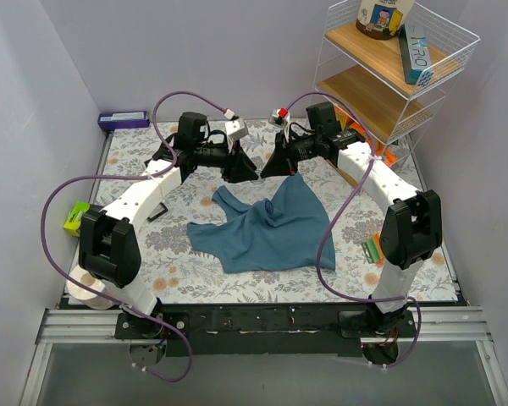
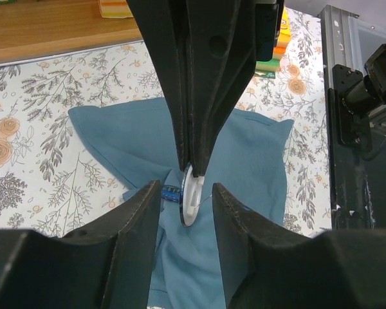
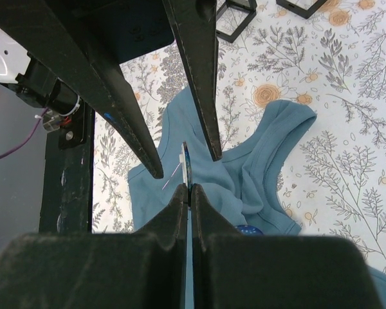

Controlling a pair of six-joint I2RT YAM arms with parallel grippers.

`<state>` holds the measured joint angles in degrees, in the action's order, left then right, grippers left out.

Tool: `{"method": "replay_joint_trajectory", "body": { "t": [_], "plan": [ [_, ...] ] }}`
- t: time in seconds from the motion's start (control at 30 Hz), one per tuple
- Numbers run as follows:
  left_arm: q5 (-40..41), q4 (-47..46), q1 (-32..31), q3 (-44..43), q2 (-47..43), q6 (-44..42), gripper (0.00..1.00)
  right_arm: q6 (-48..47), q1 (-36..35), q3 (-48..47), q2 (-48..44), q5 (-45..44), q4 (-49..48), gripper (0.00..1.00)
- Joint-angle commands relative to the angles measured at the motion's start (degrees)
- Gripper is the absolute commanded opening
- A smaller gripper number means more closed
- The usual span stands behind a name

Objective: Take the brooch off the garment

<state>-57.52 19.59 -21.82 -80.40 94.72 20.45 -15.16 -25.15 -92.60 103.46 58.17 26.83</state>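
Note:
The teal garment [image 1: 267, 228] lies crumpled on the floral table cover; it also shows in the left wrist view [image 2: 257, 161] and the right wrist view [image 3: 264, 174]. My right gripper [image 3: 189, 188] is shut on the edge of the brooch [image 3: 186, 165], a small white disc with a bare pin sticking out, held above the cloth. In the left wrist view the brooch [image 2: 193, 193] hangs from the right gripper's tips [image 2: 194, 168], between the jaws of my left gripper [image 2: 186, 203], which is open and touches nothing. Both grippers meet over the shirt's far edge, the left [image 1: 247, 172] beside the right [image 1: 267, 167].
A small blue dotted round piece [image 3: 248, 230] lies on the shirt under the grippers. A wire shelf [image 1: 398, 68] stands at the back right. A blue box [image 1: 123, 118] is at the back left, a green item [image 1: 74, 217] and a tape roll [image 1: 89, 288] at the left edge.

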Motion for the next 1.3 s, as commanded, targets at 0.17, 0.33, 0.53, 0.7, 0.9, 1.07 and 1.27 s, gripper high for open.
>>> {"method": "replay_joint_trajectory", "body": {
  "t": [0.17, 0.33, 0.53, 0.7, 0.9, 1.07, 1.27],
  "plan": [
    [-0.49, 4.92, -0.15, -2.74, 0.12, -5.77, 0.45, 0.39, -0.08, 0.66, -1.95, 0.36, -1.43, 0.01],
    [0.12, 6.68, -0.33, -2.48, -0.06, -7.88, 0.42, 0.39, -0.08, 0.66, -2.30, 0.54, -1.43, 0.01],
    [-0.05, 6.16, -0.94, -2.22, -0.06, -7.79, 0.36, 0.74, -0.08, 0.66, -2.21, 0.45, -1.52, 0.01],
    [0.12, 5.98, -1.55, -2.22, 0.12, -7.97, 0.32, 1.09, -0.08, 0.49, -2.21, 0.36, -1.52, 0.01],
    [0.04, 5.89, -1.64, -2.22, 0.29, -7.97, 0.30, 1.45, -0.08, 0.66, -2.21, 0.28, -1.61, 0.01],
    [0.30, 6.24, -1.64, -2.57, 0.47, -8.49, 0.30, 1.45, -0.08, 0.66, -2.03, 0.28, -1.60, 0.01],
    [0.12, 6.42, -1.55, -2.74, 0.82, -8.84, 0.25, 1.89, -0.08, 0.49, -1.68, 0.36, -1.87, 0.01]
  ]
}}
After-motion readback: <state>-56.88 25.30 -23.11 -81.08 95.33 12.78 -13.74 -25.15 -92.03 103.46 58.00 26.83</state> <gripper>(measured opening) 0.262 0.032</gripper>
